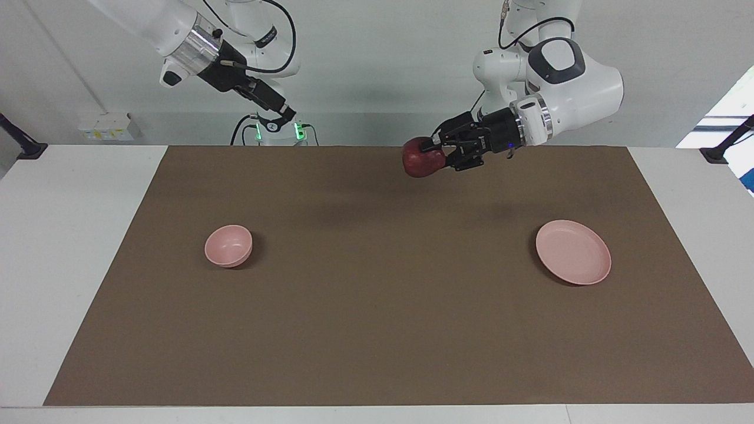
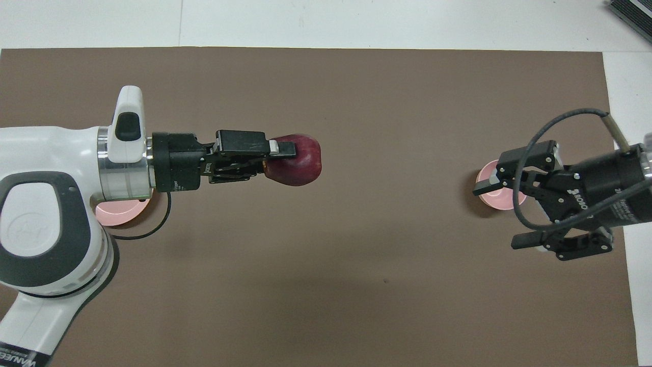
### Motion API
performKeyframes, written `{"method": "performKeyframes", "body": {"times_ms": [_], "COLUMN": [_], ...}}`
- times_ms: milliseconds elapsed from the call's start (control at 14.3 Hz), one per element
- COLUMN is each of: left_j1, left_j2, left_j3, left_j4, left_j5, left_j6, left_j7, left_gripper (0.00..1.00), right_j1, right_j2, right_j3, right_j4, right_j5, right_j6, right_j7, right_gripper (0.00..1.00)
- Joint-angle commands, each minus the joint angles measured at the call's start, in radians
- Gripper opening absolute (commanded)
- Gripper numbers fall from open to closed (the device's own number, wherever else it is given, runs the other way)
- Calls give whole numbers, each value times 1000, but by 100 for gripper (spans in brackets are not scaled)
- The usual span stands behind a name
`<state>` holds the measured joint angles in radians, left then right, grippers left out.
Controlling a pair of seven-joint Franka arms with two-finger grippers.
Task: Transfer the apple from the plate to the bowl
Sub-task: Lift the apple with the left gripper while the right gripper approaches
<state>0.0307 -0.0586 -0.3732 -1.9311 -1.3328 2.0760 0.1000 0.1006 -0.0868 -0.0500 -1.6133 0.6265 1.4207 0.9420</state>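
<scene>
My left gripper clamps apple above mat, off plate. Right gripper spread, empty. Remaining: deliver to bowl.

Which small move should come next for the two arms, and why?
Probably bring the left gripper and its apple toward the open right gripper, raised near the bowl, for a handover. The apple hangs above the brown mat, the plate is empty, and the bowl sits at the right arm's end.
</scene>
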Motion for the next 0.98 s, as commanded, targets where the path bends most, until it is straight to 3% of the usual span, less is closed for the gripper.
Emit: {"method": "performKeyframes", "body": {"times_ms": [0,279,699,908], "left_j1": [-5,-5,-8,-23], "left_j2": [-35,-41,-55,-70], "left_j3": [-39,-56,-81,-84], "left_j4": [-35,-35,-46,-55], "left_j5": [-89,-180,-181,-181], "left_j6": [113,150,181,187], "left_j7": [-22,-17,-17,-17], "left_gripper": [0,0,0,0], "right_j1": [40,53,83,145], "right_j2": [15,50,146,179], "right_j3": [-1,-1,1,1], "right_j4": [-13,-8,82,87], "right_j5": [80,169,266,266], "right_j6": [69,98,207,320], "right_j7": [139,214,324,357], "right_gripper": [100,100,100,100]}}
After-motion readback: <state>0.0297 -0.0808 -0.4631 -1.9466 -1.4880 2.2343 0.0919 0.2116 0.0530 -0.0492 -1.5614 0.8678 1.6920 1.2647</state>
